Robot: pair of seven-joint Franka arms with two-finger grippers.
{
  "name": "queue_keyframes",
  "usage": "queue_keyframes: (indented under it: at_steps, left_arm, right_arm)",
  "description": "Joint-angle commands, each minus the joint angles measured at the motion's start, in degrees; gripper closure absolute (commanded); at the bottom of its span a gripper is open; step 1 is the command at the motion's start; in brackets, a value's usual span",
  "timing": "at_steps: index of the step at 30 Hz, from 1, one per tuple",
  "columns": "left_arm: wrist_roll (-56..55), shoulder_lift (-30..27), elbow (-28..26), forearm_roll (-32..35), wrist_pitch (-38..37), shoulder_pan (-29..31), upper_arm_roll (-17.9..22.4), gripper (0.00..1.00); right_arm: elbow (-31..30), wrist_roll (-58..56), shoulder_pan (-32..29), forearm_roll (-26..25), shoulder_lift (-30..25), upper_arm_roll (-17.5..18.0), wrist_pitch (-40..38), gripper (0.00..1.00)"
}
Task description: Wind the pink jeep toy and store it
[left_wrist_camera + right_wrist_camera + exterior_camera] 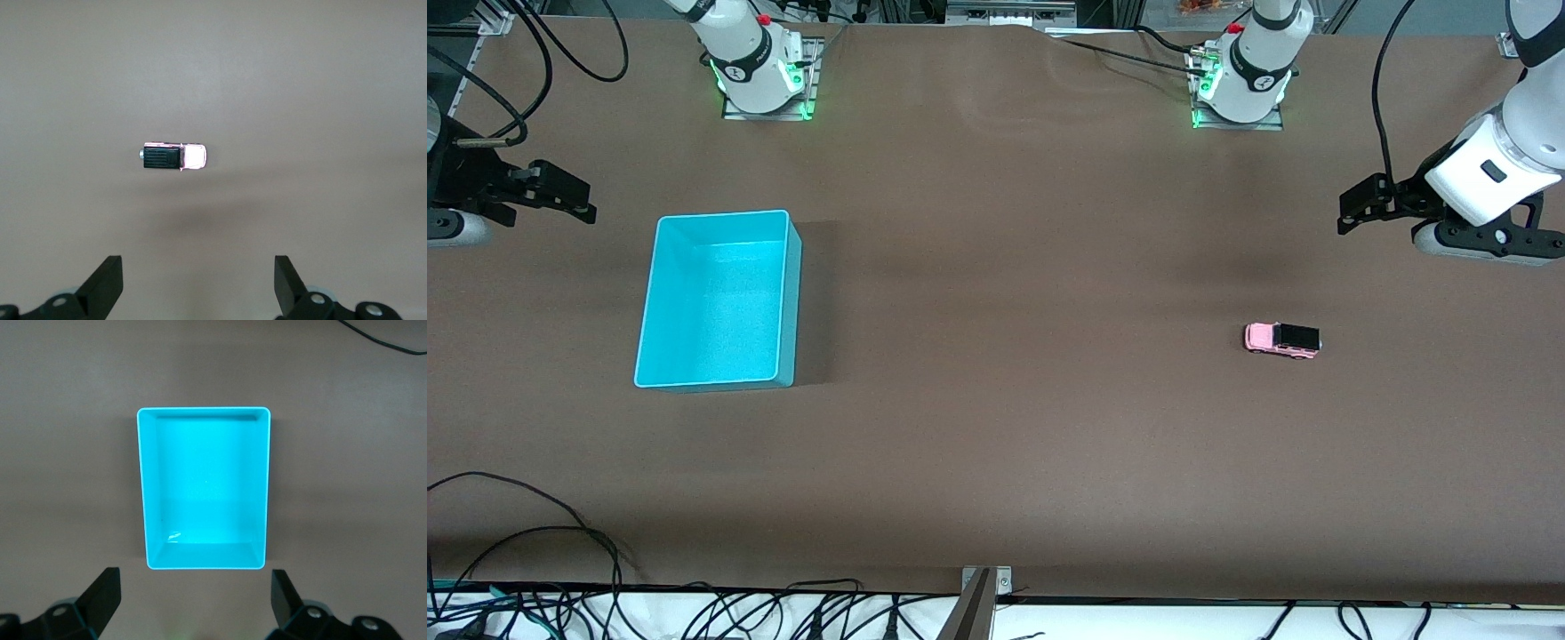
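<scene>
The pink jeep toy (pixel 1280 339), with a black roof, sits alone on the brown table toward the left arm's end; it also shows in the left wrist view (pixel 175 157). My left gripper (pixel 1348 213) is open and empty, up over the table at that end, apart from the jeep (pixel 199 288). The turquoise bin (pixel 786 293) stands empty toward the right arm's end and sits in the middle of the right wrist view (pixel 203 411). My right gripper (pixel 587 203) is open and empty, held over the table beside the bin (pixel 195 605).
The two arm bases (pixel 760 76) (pixel 1240 84) stand along the table's edge farthest from the front camera. Loose black cables (pixel 525 533) and a metal bracket (pixel 983 596) lie at the edge nearest to that camera.
</scene>
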Motion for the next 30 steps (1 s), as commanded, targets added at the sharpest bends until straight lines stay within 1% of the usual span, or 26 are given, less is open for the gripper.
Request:
queue_keyframes:
  at_steps: [1, 8, 15, 18, 23, 30]
  left_arm:
    - [8.0, 3.7, 2.3, 1.0, -1.3, 0.2, 0.2, 0.0]
    - [16.3, 5.9, 2.3, 1.1, -1.1, 1.4, 0.3, 0.0]
    - [27.8, 7.0, 2.5, 0.9, -0.6, 1.7, 0.3, 0.0]
    - [32.3, 7.8, 3.8, 1.2, -0.6, 1.8, 0.3, 0.0]
    - [38.1, 8.5, 4.2, 5.4, -0.5, 1.8, 0.1, 0.0]
    - [45.0, 10.4, 3.4, 5.6, -0.3, 1.8, 0.0, 0.0]
  right_arm:
    - [-1.0, -0.2, -0.7, -0.7, -1.0, 0.7, 0.1, 0.0]
    - [-1.0, -0.2, -0.7, -0.7, -1.0, 0.7, 0.1, 0.0]
    - [-1.0, -0.2, -0.7, -0.7, -1.0, 0.7, 0.1, 0.0]
    - [-1.0, -0.2, -0.7, -0.7, -1.0, 0.7, 0.1, 0.0]
    - [-1.0, -0.2, -0.7, -0.7, -1.0, 0.7, 0.1, 0.0]
    - [-1.0, -0.2, -0.6, -0.7, -1.0, 0.7, 0.0, 0.0]
